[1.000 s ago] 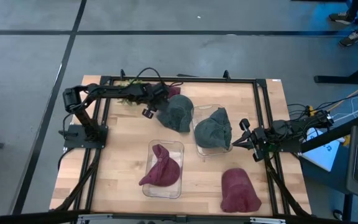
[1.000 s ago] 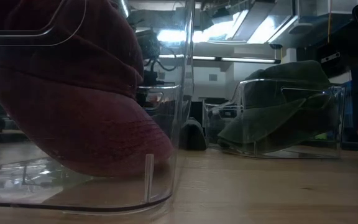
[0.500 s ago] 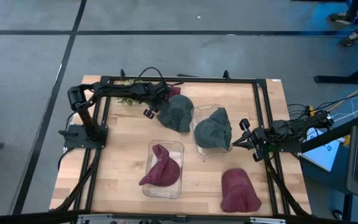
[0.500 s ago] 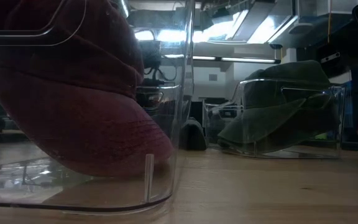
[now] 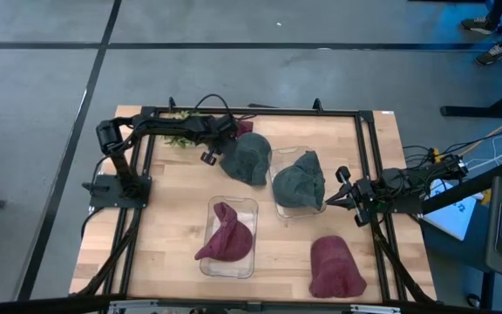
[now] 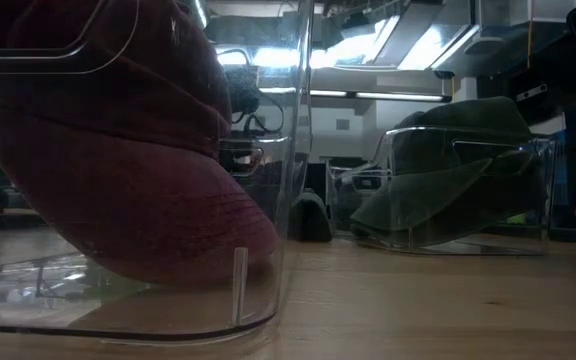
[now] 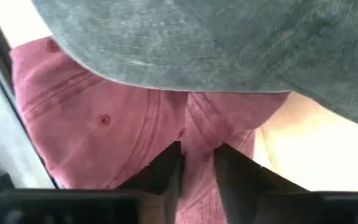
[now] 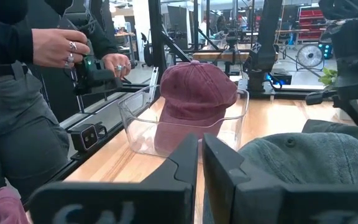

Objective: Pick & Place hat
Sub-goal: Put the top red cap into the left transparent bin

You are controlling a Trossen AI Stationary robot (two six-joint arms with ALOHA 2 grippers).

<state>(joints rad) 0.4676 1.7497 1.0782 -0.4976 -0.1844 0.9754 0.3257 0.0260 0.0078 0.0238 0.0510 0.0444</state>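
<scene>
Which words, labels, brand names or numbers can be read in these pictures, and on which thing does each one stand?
Readable text: none.
The four cloth caps and two clear plastic bins show no lettering.
The black module on the table frame, right wrist view: pale marks, too small to read.
The white sheet beside the right arm: print too small to read.

From above, the left gripper point(image 5: 230, 133) sits against the loose grey-green hat point(image 5: 248, 159), and its fingertips are too small to tell apart there. A red hat point(image 7: 123, 130) fills its wrist view, its crown covered by the grey-green brim and its lower part cut off by the frame. In the low view, the near clear bin point(image 6: 268, 200) and the red hat inside it point(image 6: 108, 150) run off the left and top edges. The person point(image 8: 17, 93) beside the table is cut off at the right wrist picture's top and left edges.
</scene>
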